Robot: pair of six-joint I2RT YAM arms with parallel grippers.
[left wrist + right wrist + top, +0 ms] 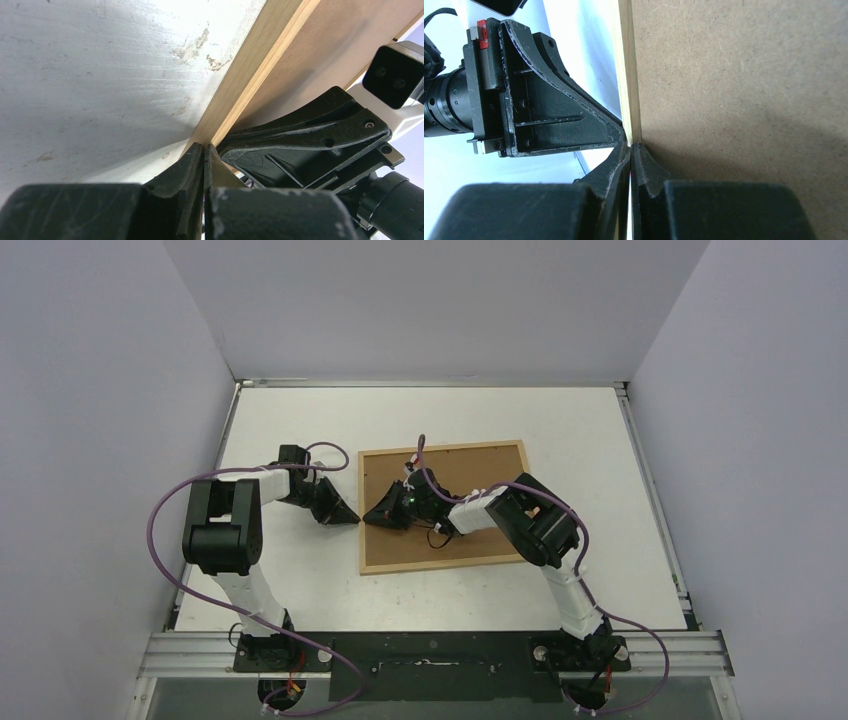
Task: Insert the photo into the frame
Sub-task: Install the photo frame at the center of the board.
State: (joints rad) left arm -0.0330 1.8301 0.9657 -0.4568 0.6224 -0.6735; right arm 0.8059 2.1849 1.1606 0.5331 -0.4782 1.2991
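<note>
Both my left pincer and right pincer are pinched shut, tips meeting at the left rim of the frame, which lies brown back up, right of centre in the overhead view. My right arm hides its middle; the photo I cannot make out.

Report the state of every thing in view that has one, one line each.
frame, lying flat, brown back up.
left end effector, shut, tips at the frame's left edge.
right end effector, shut, tips on the frame's left rim.
photo, not visible.
</note>
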